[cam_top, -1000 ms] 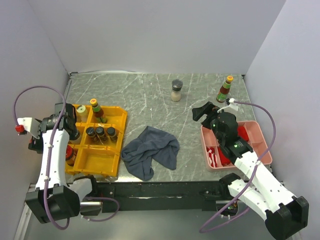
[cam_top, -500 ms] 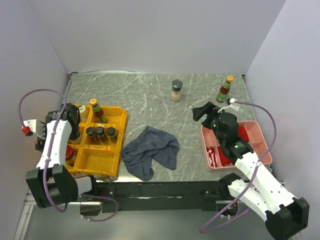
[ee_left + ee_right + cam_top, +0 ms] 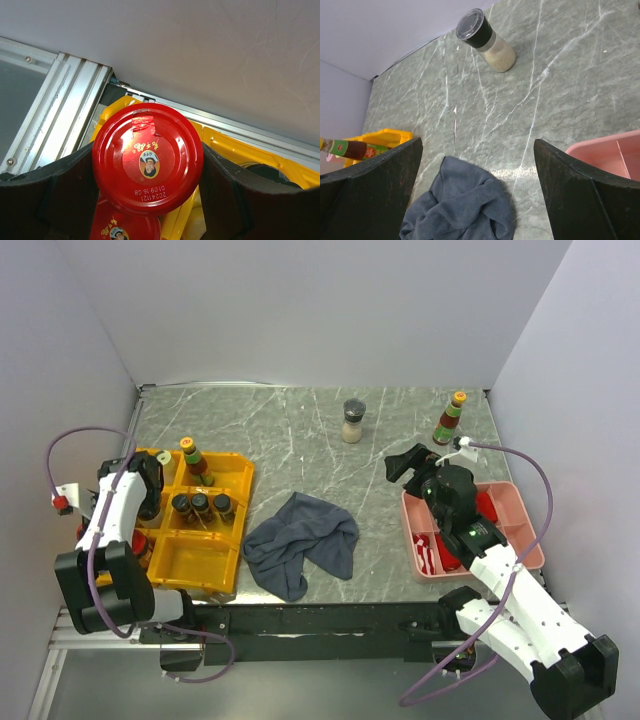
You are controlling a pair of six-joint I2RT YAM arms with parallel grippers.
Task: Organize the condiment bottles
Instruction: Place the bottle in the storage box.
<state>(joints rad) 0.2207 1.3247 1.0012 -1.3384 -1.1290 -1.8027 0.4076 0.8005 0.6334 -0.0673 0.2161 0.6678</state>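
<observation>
A jar with a red lid [image 3: 147, 157] sits between the black fingers [image 3: 227, 190] of my left gripper [image 3: 147, 175], which is shut on it over the left column of the yellow tray [image 3: 190, 565]. A second red lid [image 3: 125, 227] lies right beneath. In the top view that gripper [image 3: 140, 490] hides the held jar. Three black-capped jars [image 3: 200, 504] and a yellow-capped sauce bottle [image 3: 194, 461] stand in the tray. My right gripper [image 3: 405, 462] [image 3: 476, 150] is open and empty, above bare table. A black-capped spice jar [image 3: 353, 421] [image 3: 486, 42] and an orange-capped sauce bottle [image 3: 450, 418] stand at the back.
A dark grey cloth [image 3: 300, 540] [image 3: 460, 207] lies crumpled mid-table near the front edge. The pink tray [image 3: 515, 510] sits under my right arm with red items [image 3: 440, 555] in it. Grey walls close in the left, back and right sides.
The left arm's elbow and lower links have swung back from the near edge while its gripper stays over the tray's left column. The right arm has not moved.
</observation>
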